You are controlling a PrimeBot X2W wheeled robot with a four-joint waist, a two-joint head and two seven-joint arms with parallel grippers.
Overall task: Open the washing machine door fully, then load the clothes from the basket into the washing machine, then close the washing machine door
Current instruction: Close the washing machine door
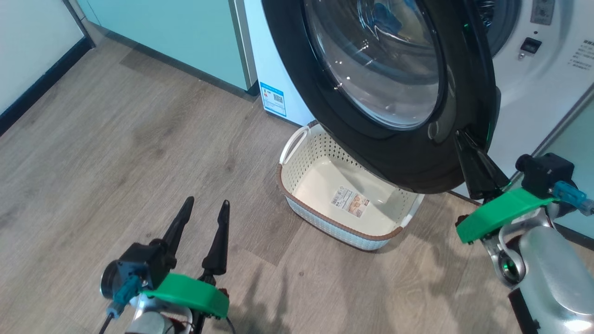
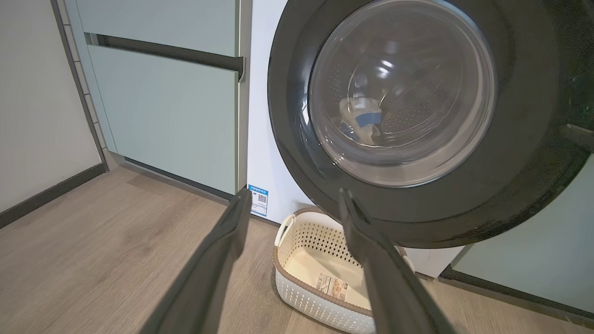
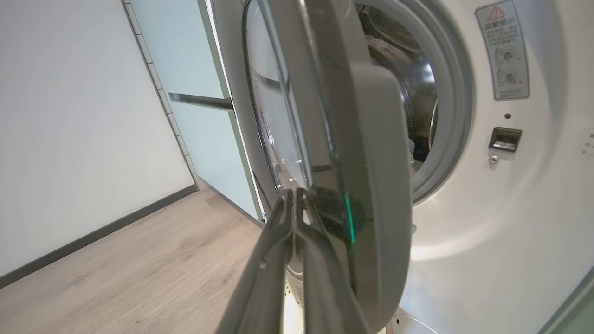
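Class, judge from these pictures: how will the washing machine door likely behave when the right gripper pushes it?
The washing machine door probably swings on its hinge rather than sliding, since it stands ajar. Its glossy black rim looks slippery, so the shut right gripper may skid. Its thick glass bowl suggests weight and a slow start.

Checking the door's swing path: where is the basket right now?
Head view, centre: the basket stands on the floor before the washing machine, its far end under the partly open washing machine door.

Warning triangle (image 3: 495,13) on washing machine (image 3: 501,222)
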